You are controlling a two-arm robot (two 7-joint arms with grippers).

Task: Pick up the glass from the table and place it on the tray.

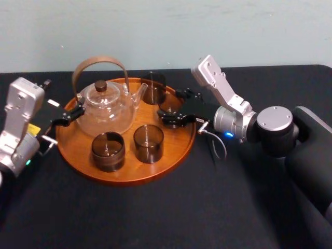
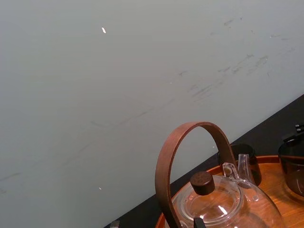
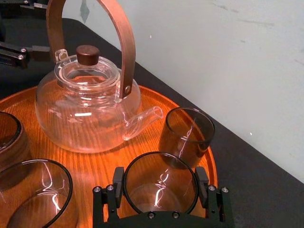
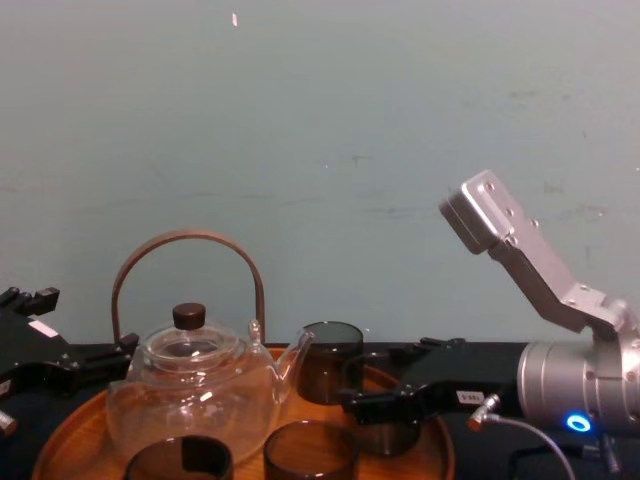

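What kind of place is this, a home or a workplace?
Probably a robot test bench, not a home: a black-clothed table against a bare wall, the right pincer at a glass on the tray, the left pincer beside the teapot.

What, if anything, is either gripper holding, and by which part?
The right gripper clasps a glass by its side walls near the rim, over the tray; the left gripper holds nothing.
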